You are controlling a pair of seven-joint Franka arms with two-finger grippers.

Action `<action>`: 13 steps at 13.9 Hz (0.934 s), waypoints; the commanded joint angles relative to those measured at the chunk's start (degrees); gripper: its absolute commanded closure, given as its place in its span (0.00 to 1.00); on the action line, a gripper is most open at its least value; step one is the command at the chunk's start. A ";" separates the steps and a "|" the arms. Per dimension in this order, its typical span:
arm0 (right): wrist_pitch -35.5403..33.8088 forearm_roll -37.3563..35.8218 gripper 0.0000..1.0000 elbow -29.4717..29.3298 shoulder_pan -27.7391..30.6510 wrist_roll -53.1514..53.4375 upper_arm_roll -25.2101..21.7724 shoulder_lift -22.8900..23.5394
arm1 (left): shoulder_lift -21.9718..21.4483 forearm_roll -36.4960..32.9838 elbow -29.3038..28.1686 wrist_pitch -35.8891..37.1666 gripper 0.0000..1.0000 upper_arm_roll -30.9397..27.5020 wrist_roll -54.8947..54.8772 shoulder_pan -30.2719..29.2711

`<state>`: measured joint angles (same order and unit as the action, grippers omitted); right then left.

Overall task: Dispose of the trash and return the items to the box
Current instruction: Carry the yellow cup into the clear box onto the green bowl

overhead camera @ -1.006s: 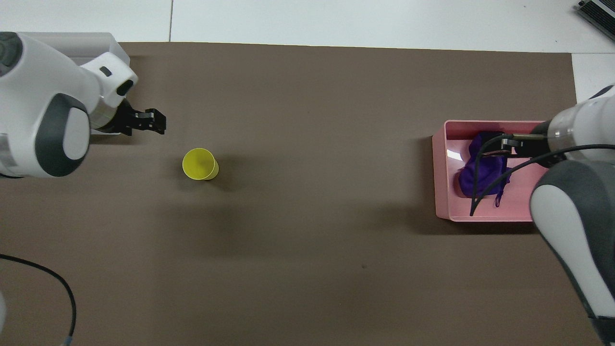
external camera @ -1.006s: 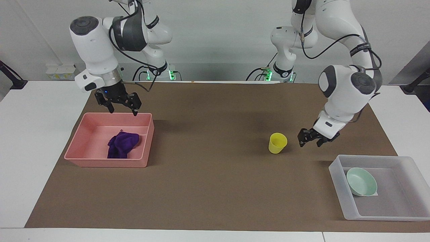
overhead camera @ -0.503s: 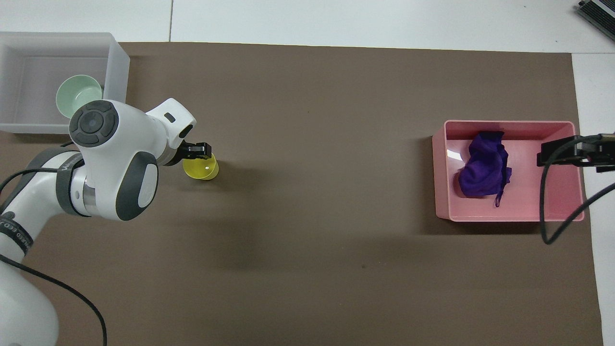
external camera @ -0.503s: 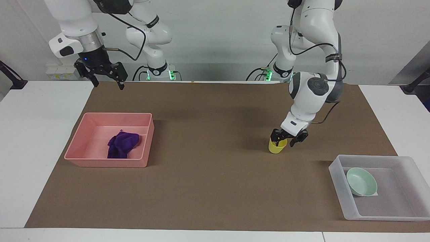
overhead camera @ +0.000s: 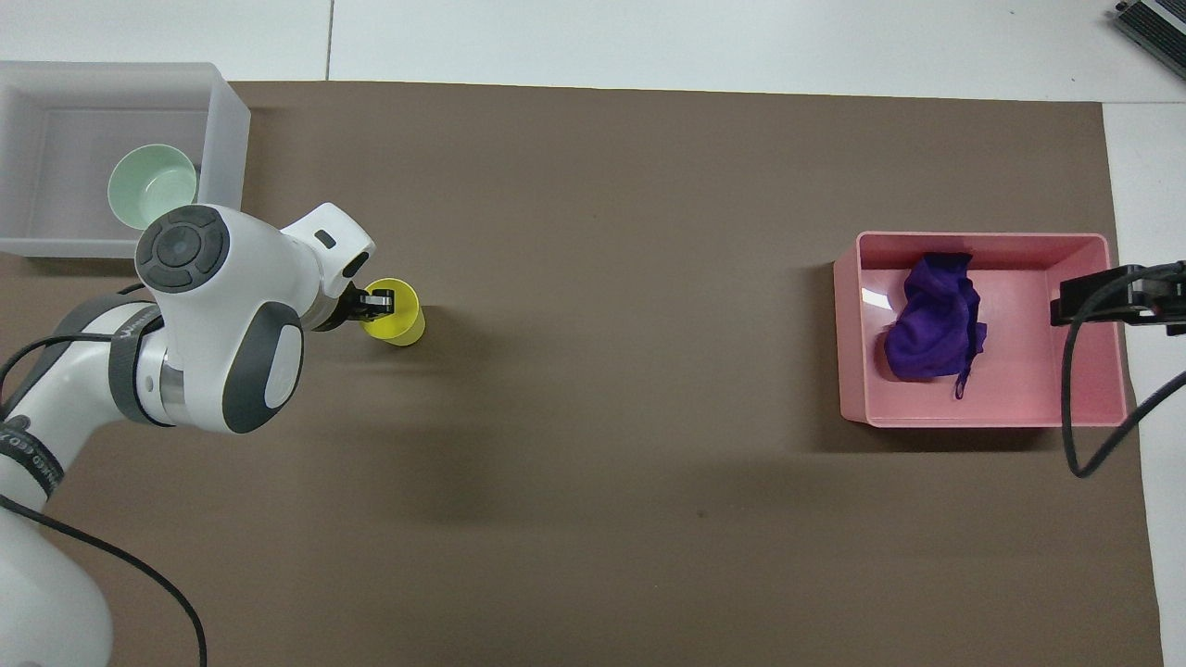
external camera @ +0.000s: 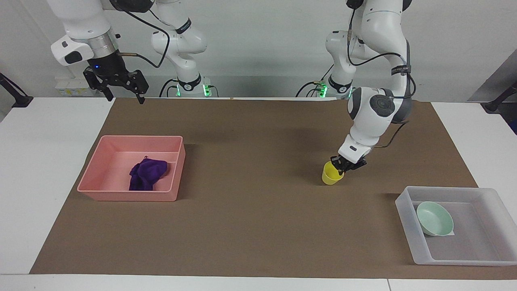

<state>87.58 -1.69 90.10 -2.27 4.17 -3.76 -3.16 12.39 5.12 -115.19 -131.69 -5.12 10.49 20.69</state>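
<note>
The yellow cup [external camera: 332,174] is seen as smooth, thin-walled plastic, tapering to its base, tilted slightly on the mat. Its rim is clamped by the left pincer [external camera: 342,165], whose fingertips are pressed together on the cup's wall at the side nearer the left arm's end of the table.

The box [external camera: 408,210], a shallow rectangular tray of cloudy translucent plastic with rounded corners, is set at the left arm's end of the tabletop, farther from the robots than the cup. A round, shallow mint-green bowl [external camera: 434,218] with a matte finish is held in it, leaning against the wall toward the table's middle.

At the right arm's end a pink tray [external camera: 169,174], opaque and rigid, is found with the purple cloth [external camera: 146,173] crumpled inside it, soft and folded on itself.

The right pincer [external camera: 123,95] is held high in the air over the table edge by the pink tray, fingers spread and empty; that arm is waiting.

A flat brown mat [external camera: 250,210] with a dull, felt-like surface is laid over the white tabletop [external camera: 40,169]. A plain pale wall [external camera: 262,48] is seen at the robots' end of the table.
</note>
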 commanded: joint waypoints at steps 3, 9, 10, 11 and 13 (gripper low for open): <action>-2.33 1.16 0.00 0.59 0.69 -0.83 0.25 -0.36 | -3.16 -1.34 3.02 0.29 1.00 -1.56 0.41 -2.93; -1.80 0.63 0.00 3.32 0.16 -0.56 0.34 -2.03 | 2.19 -1.43 15.85 -0.24 1.00 -1.38 -1.88 -17.15; -2.06 0.81 0.00 3.32 0.25 -0.65 0.34 -2.03 | 3.42 -1.43 17.87 0.03 1.00 -1.30 -2.23 -19.09; -2.15 0.89 0.00 3.24 0.43 -0.74 0.34 -2.03 | 4.99 -1.43 19.72 -0.06 1.00 -1.38 -2.23 -19.98; -1.89 0.98 0.00 3.15 0.52 -0.91 0.34 -2.03 | 8.86 -1.35 22.37 -0.67 1.00 -1.38 -2.23 -22.88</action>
<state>85.67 -1.38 91.73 -2.55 4.16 -3.72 -3.72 16.01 4.62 -97.56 -131.94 -7.06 8.10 -0.19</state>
